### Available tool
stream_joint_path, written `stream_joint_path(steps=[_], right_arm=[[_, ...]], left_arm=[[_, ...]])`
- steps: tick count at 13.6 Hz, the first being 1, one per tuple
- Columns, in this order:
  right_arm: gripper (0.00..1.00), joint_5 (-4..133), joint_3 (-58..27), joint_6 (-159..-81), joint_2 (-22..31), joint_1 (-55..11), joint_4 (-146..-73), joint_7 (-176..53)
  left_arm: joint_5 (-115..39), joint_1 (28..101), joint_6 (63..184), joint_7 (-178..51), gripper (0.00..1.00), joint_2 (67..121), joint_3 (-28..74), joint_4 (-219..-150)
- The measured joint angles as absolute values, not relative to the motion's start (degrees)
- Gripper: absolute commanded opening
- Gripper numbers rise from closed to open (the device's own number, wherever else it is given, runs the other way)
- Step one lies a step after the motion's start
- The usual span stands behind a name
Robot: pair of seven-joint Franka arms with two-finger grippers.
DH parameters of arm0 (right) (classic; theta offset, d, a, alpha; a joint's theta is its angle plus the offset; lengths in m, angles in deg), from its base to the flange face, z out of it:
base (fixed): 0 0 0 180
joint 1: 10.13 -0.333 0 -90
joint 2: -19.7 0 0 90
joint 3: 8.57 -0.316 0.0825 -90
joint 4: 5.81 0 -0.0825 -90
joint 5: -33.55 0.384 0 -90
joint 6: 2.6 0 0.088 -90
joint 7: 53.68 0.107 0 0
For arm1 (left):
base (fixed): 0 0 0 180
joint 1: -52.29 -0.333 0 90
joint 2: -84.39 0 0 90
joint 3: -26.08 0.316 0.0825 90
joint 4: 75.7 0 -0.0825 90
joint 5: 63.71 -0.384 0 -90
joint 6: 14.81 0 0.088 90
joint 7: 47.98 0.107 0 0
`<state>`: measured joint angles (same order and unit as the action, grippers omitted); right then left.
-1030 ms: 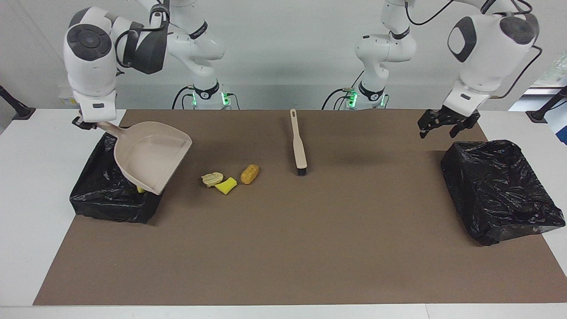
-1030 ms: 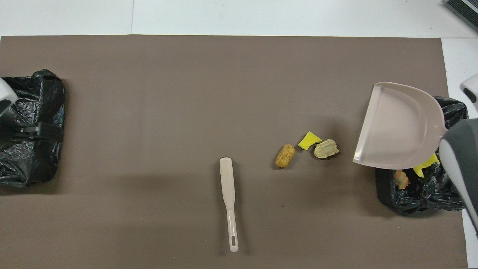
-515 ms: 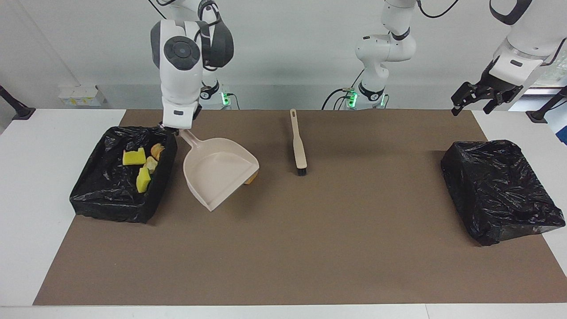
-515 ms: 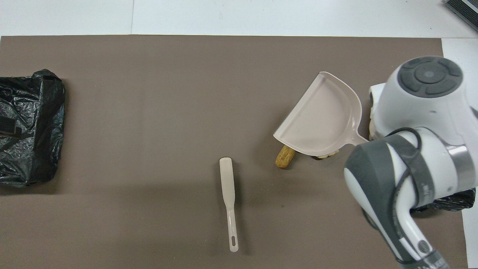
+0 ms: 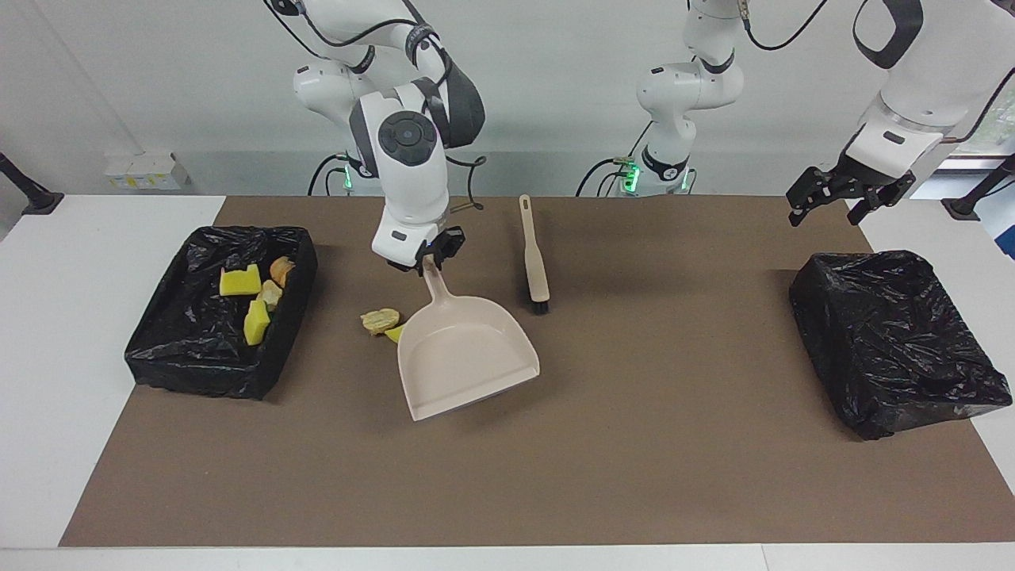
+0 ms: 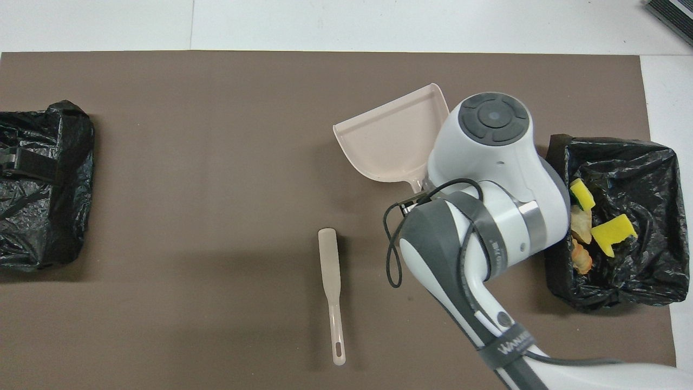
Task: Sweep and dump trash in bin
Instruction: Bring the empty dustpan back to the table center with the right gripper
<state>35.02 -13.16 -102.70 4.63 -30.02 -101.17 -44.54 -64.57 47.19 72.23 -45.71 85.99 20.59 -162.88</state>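
Brown mat [image 5: 507,476] over a white table [image 5: 63,317]; two Franka arms at the robots' edge.

1. Lined bin [image 5: 158,373], at the right arm's end of the table. Holds four or so pieces of trash [image 5: 240,281]: yellow sponge bits and tan bread-like pieces.
2. Tan scrap [image 5: 381,319], on the mat between the lined bin and the dustpan. A yellow scrap [image 5: 393,334] lies just beside it, partly covered by the dustpan's wall. Whether any more scraps lie under the pan cannot be told.
3. Dustpan [image 5: 464,361], beige and empty, near the mat's middle. Its mouth is turned toward the table edge farthest from the robots. Whether its lip touches the mat cannot be told.
4. Right gripper [image 5: 424,255], clamped on the dustpan's handle.
5. Brush [image 5: 534,254], beige, lying unheld on the mat beside the dustpan, bristles pointing away from the robots.
6. Left gripper [image 5: 825,208], jaws wide and empty, waiting over the mat's corner by a second lined bin [image 5: 888,341].

Step in hand, as judged: one load is dumped and the pan is being carried past the loose scraps to be set down. The next move calls for setting the pan down on the mat away from the loose scraps, letting it go, and the left gripper fetching the brush.
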Motion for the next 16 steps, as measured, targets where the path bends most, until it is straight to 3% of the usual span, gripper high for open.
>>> stream_joint_path(steps=[5,8,10,11,12,16], right_arm=[[0.0,42.8,-13.2,-106.4,-12.5,-36.4,-85.2,-25.0],[0.0,46.0,-13.3,-106.6,-16.0,-37.4,-81.7,-22.4],[0.02,46.9,-13.3,-106.5,-16.4,-38.0,-81.7,-22.4],[0.68,47.8,-13.3,-106.3,-16.5,-38.4,-81.8,-22.3],[1.0,49.0,-13.4,-106.2,-16.6,-38.7,-81.9,-22.1],[1.0,50.9,-13.8,-105.6,-15.6,-39.3,-82.2,-22.0]], left_arm=[[-64.6,46.8,72.1,-45.7,1.0,85.9,20.8,-162.5],[-64.6,49.0,72.1,-45.6,1.0,85.7,23.5,-162.5],[-64.6,55.4,72.1,-45.6,1.0,85.7,29.9,-162.5],[-64.6,57.2,72.1,-45.6,1.0,85.6,31.6,-162.5],[-64.6,57.8,72.1,-45.6,1.0,85.5,32.2,-162.5],[-64.6,58.0,72.0,-45.6,1.0,85.1,32.5,-162.5]])
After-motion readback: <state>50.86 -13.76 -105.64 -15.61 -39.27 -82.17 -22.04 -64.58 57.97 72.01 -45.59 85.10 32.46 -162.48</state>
